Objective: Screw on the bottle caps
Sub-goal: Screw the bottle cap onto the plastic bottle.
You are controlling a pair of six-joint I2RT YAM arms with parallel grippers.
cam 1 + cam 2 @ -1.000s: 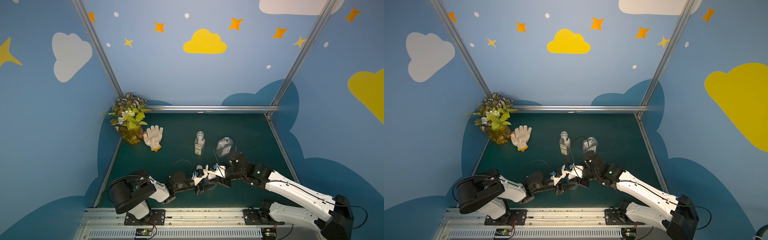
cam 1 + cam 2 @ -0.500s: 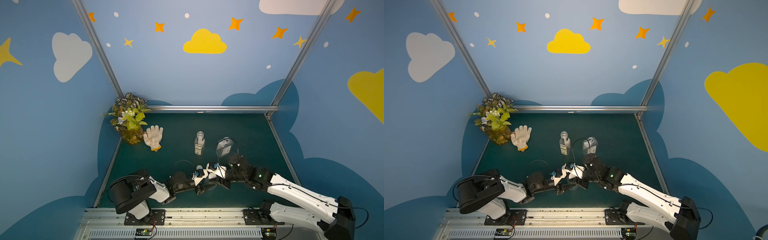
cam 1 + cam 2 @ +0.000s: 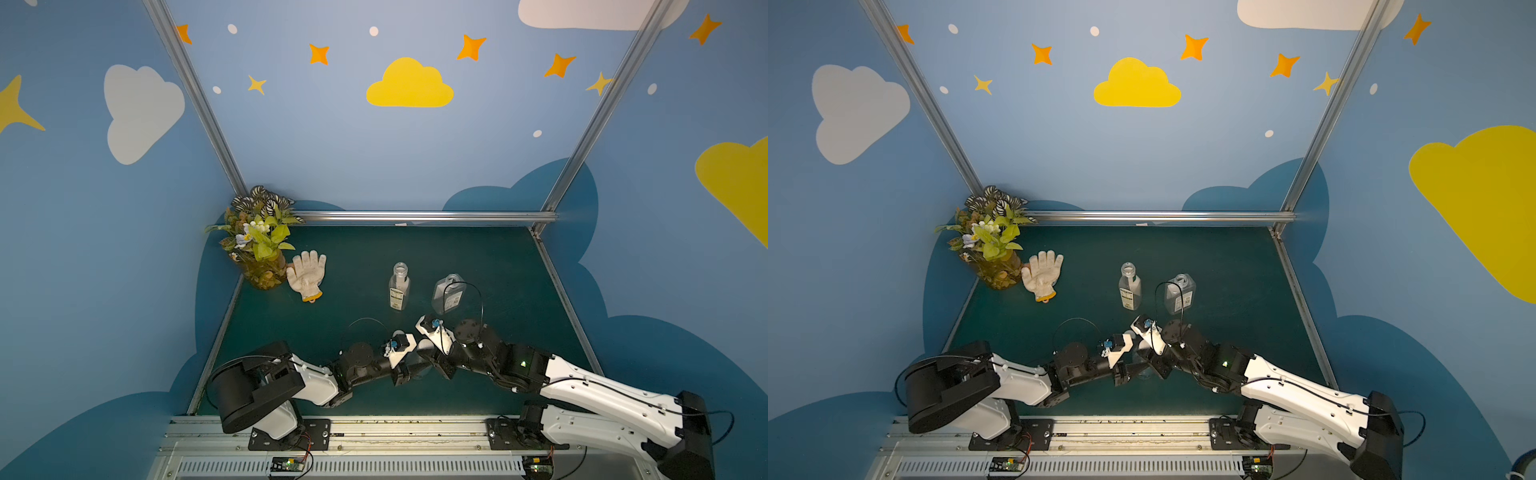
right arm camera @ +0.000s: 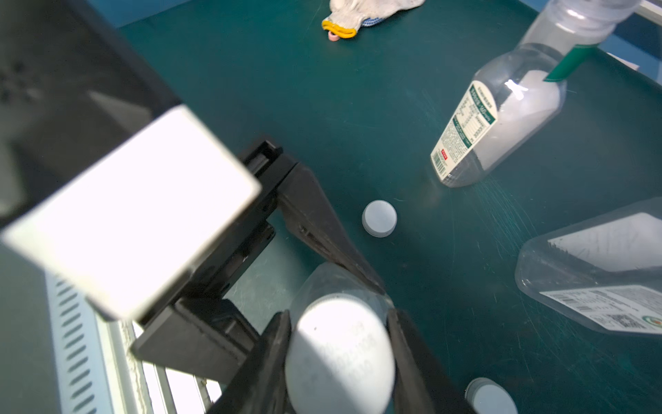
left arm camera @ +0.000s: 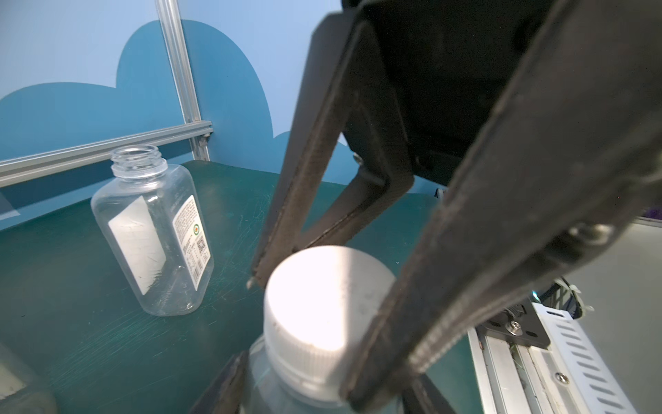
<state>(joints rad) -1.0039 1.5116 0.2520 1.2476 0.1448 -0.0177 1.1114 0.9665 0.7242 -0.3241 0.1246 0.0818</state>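
At six o'clock on the table [image 3: 478, 257], my left gripper [image 3: 409, 369] clamps the bottle [image 4: 322, 279] and my right gripper [image 4: 340, 315] pinches its cap [image 4: 340, 358], so I reckon a tightening twist comes next.

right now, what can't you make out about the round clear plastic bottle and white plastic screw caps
Round clear plastic bottle: mostly hidden in both top views by the left gripper and right gripper; wrist views show only its shoulder.
White plastic screw cap on it: thread seating hidden by its skirt in wrist views.
Loose white cap: cut off by the right wrist view's edge.
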